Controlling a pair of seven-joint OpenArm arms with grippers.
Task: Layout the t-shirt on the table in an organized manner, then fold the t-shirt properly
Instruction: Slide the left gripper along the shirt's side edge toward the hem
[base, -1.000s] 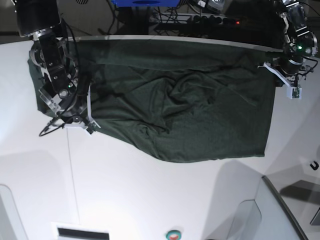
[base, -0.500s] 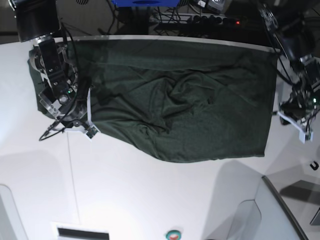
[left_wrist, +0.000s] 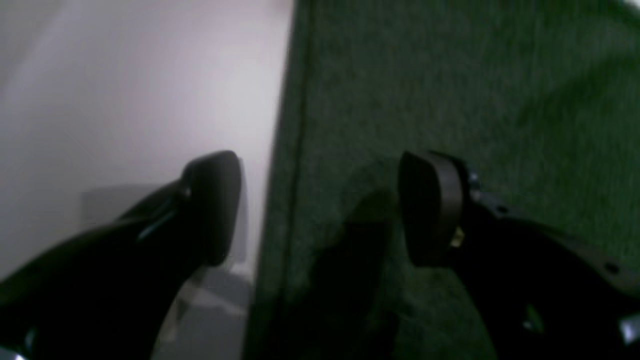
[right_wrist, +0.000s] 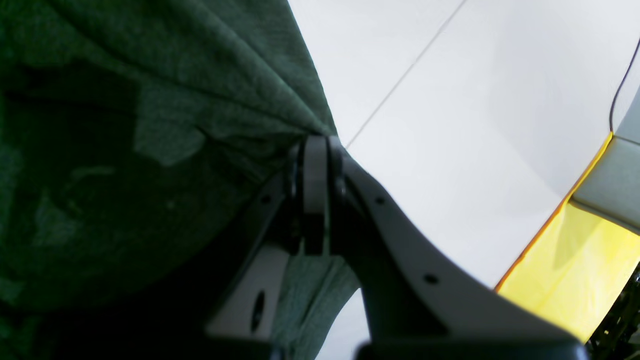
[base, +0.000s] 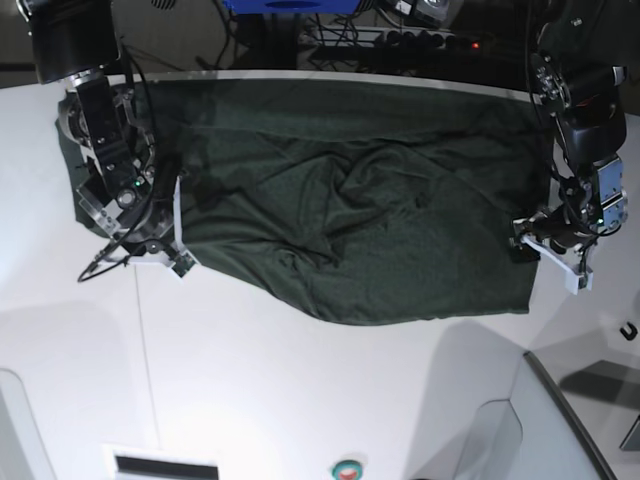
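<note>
Fingers (right_wrist: 315, 165) pinching dark green t-shirt (base: 350, 200), rumpled middle

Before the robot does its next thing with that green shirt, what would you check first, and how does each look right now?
1. Right pincer gripping the t-shirt: ok, shut on a bunched fold of cloth.
2. Left pincer ready to grasp: ok, open, one finger over the table, the other over the cloth.
3. Left pincer lined up with the shirt's edge: ok, the hem runs between its fingers.
4. Shirt lying flat: not ok, creases cross its middle.
5. Shirt fully on the table: cannot tell, its far edge reaches the table's rim.
6. Sleeves laid out: cannot tell, the arms hide the ends.
</note>
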